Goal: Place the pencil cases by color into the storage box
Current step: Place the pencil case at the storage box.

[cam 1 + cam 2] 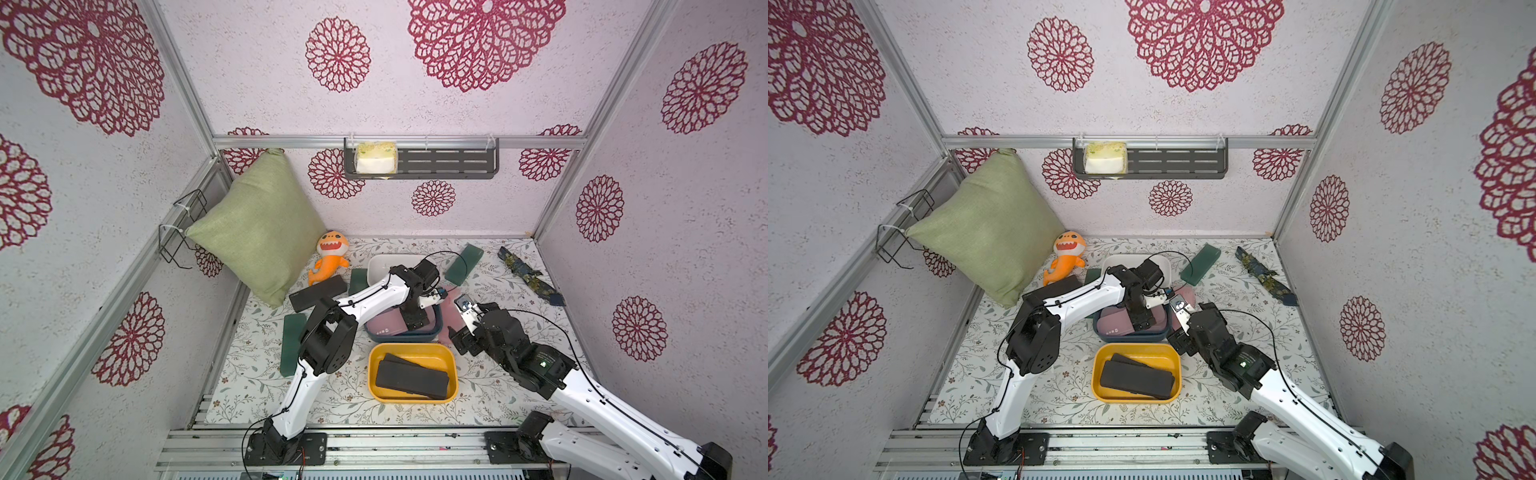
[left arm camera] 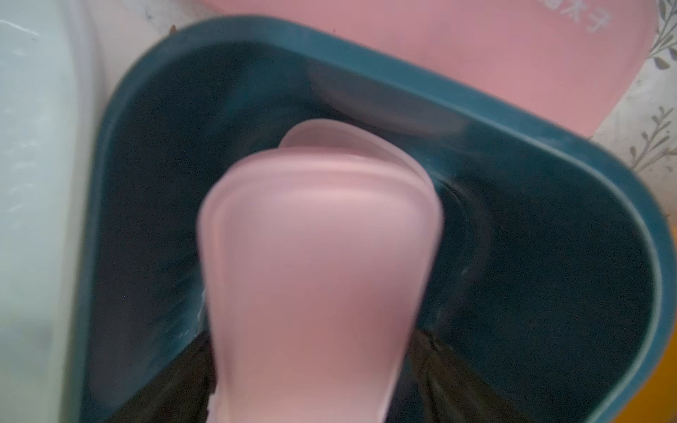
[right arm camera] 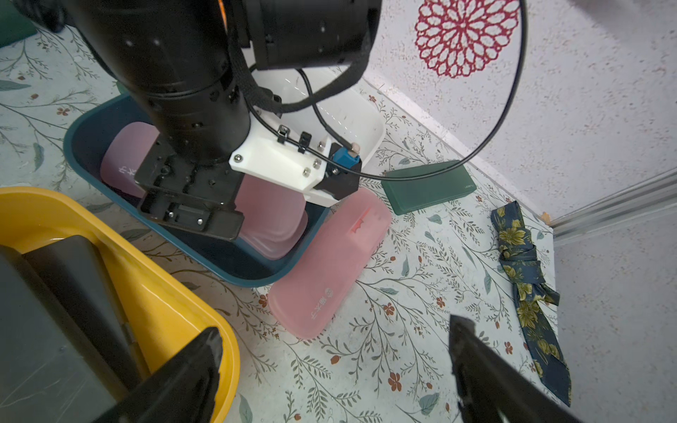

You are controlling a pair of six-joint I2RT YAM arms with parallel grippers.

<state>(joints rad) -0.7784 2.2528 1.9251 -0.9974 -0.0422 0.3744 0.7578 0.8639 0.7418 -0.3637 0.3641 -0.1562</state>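
**Over blue bin, frame ctr: L arm w/ pink case down inside**

Table [image 1: 249, 374] carries three bins in a column at ctr of both top views: white bin [image 1: 382, 266] uppermost, blue bin [image 1: 399, 337] mid, yellow bin [image 1: 411, 348] lowest. Seemingly one colour per bin. Two black cases [image 1: 411, 380] lie in yellow and pinks go in blue. White is prob. kept for greens; none seen in it.

Outside the bins:
- third black case [image 1: 318, 293], left of ctr
- green case [image 1: 463, 264], upper right of the bins
- second green case [image 1: 293, 345], at left
- loose pink case [image 3: 329, 263], flat on table right against blue bin's outer wall

L gripper [image 2: 315, 355] reaches into blue bin. Pink case [image 2: 318, 238] sits btw its pads [image 2: 176, 381], low within the walls, prob. so it lands flat. Blur: cannot tell if pads pinch it or stand just clear.

R gripper [image 3: 335, 340] has jaws wide w/ nothing btw, near the loose pink case. Likely next pick, once L arm is out of the bin.
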